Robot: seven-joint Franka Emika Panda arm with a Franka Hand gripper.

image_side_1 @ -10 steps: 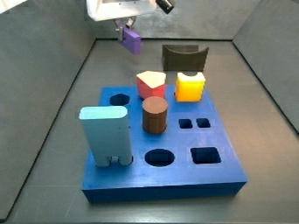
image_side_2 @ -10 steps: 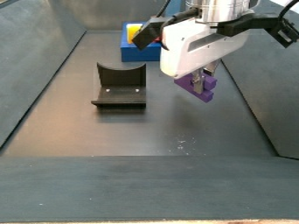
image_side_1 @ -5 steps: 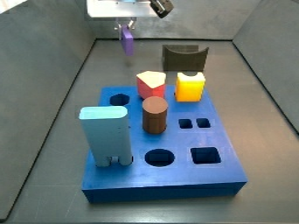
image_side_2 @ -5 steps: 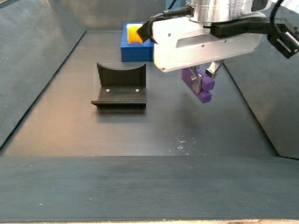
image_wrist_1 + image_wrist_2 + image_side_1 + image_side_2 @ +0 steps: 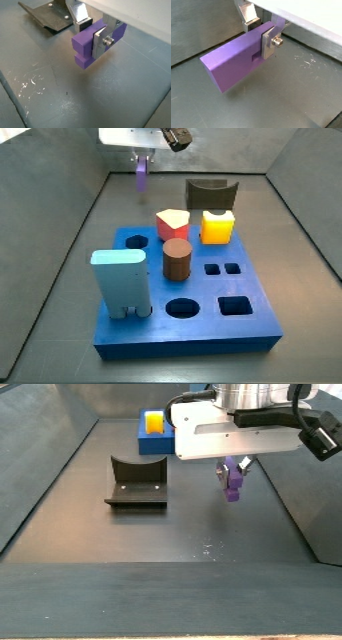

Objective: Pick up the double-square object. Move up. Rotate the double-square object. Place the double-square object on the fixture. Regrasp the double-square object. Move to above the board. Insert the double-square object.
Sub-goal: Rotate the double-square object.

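The double-square object [image 5: 85, 49] is a flat purple block held in the air, well above the grey floor. My gripper [image 5: 92, 34] is shut on it, one silver finger on each flat face. A wrist view shows its broad purple face [image 5: 232, 67] with the gripper [image 5: 260, 34] clamped at one end. In both side views it hangs edge-on as a thin purple strip [image 5: 142, 174] [image 5: 233, 482] under the gripper [image 5: 142, 162] [image 5: 235, 468]. The dark fixture [image 5: 211, 194] [image 5: 136, 482] stands on the floor to one side, apart from it. The blue board [image 5: 201, 324] lies further off.
On the board stand a yellow cube [image 5: 218, 226], a red piece [image 5: 173, 223], a brown cylinder [image 5: 177, 260] and a tall light-blue block [image 5: 119, 278]. Open round and square holes [image 5: 235, 307] show near its front. Grey walls enclose the floor.
The gripper has turned about its axis with the purple block in it, so the block now shows edge-on in the side views. Its height and place have hardly changed.
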